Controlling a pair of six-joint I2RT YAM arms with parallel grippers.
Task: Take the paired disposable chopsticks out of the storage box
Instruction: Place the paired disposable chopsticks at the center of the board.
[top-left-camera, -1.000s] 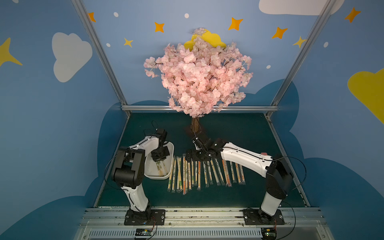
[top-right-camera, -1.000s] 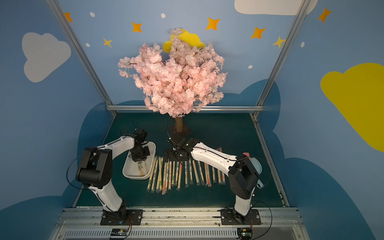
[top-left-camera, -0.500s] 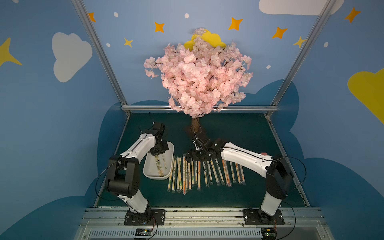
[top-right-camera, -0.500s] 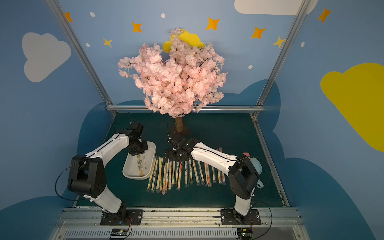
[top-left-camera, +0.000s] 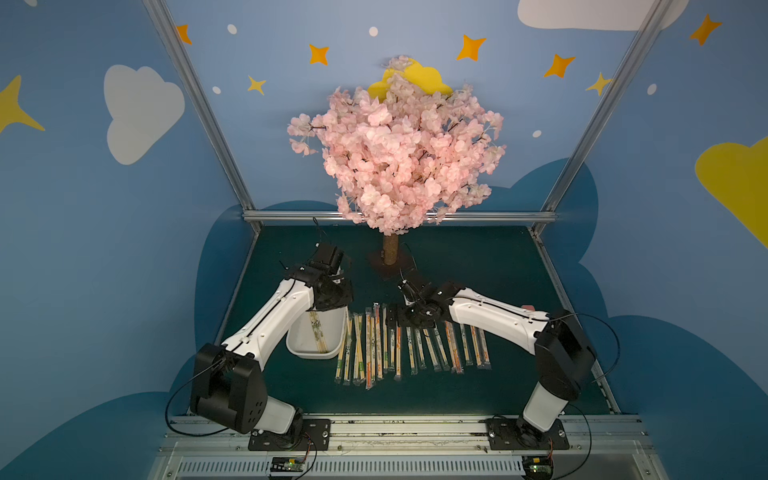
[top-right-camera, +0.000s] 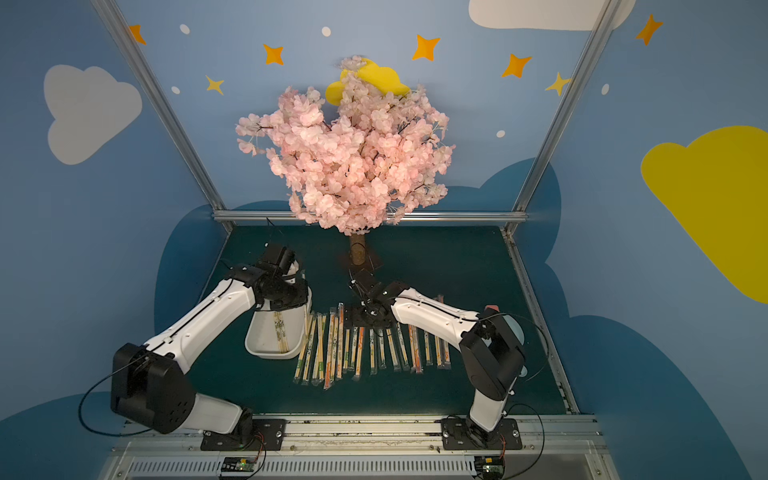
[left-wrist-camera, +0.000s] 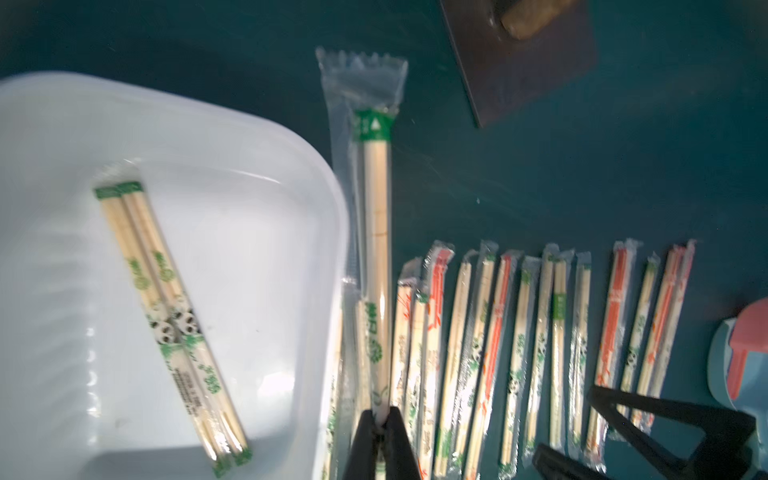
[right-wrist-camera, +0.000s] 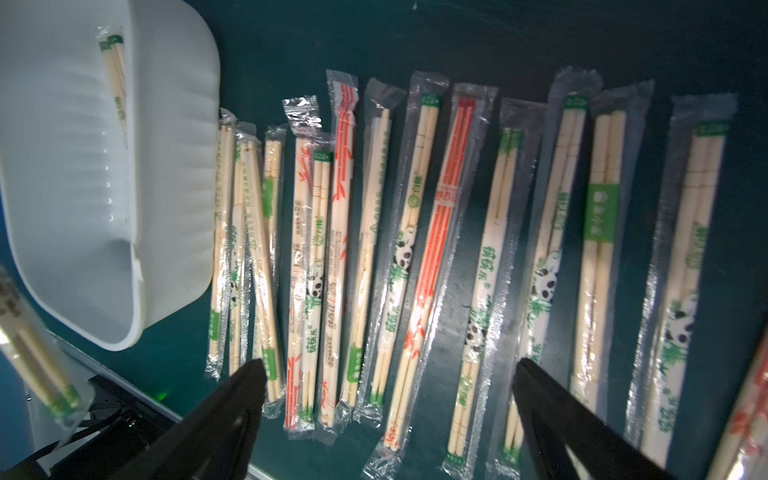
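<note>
My left gripper (left-wrist-camera: 380, 415) is shut on one end of a pair of disposable chopsticks (left-wrist-camera: 376, 249) in a clear sleeve with a green band. The pair hangs in the air just outside the rim of the white storage box (left-wrist-camera: 316, 199) (top-left-camera: 316, 353). Two more sleeved pairs (left-wrist-camera: 166, 316) (top-right-camera: 280, 332) lie inside the box. Several pairs (right-wrist-camera: 415, 249) (top-left-camera: 411, 345) lie in a row on the green mat beside the box. My right gripper (right-wrist-camera: 390, 365) (top-left-camera: 405, 318) hovers open above the far end of that row, with nothing between its fingers.
A pink blossom tree stands on a brown base plate (top-left-camera: 390, 262) (left-wrist-camera: 519, 62) behind the row. A light-blue item with a pink part (left-wrist-camera: 739, 357) (top-right-camera: 509, 328) lies near the right arm. Metal frame rails edge the mat.
My left arm has lifted out of the middle of the box and reached toward its far end, carrying the green-banded pair. The right arm has shifted a little away from the box.
</note>
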